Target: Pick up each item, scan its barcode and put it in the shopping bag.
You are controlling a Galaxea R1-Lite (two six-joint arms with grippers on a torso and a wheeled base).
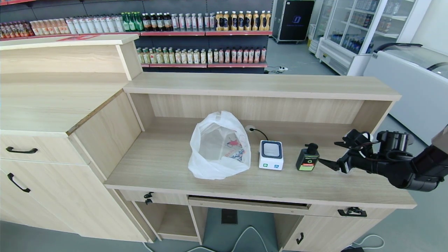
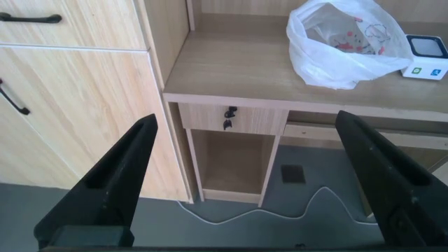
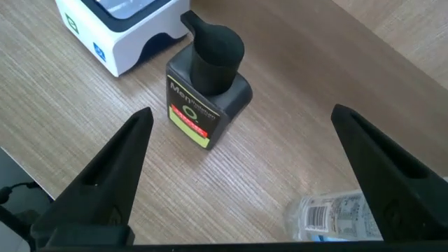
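A black pump bottle (image 1: 307, 158) with a green and red label stands on the wooden counter (image 1: 168, 157), just right of the white barcode scanner (image 1: 271, 154). The white plastic shopping bag (image 1: 219, 147) sits open left of the scanner, with a printed item inside. My right gripper (image 1: 329, 152) hovers open just right of the pump bottle, not touching it. In the right wrist view the pump bottle (image 3: 206, 91) stands ahead of the right gripper (image 3: 241, 115), beside the scanner (image 3: 119, 28). A clear bottle with a barcode label (image 3: 336, 213) lies nearer the wrist. My left gripper (image 2: 246, 119) is open and empty, high in front of the counter.
A raised back ledge (image 1: 262, 85) and a taller cabinet (image 1: 63, 105) on the left bound the counter. The scanner's cable (image 1: 257, 131) runs to the back wall. Drawers and an open knee space (image 2: 231, 161) lie below the counter front.
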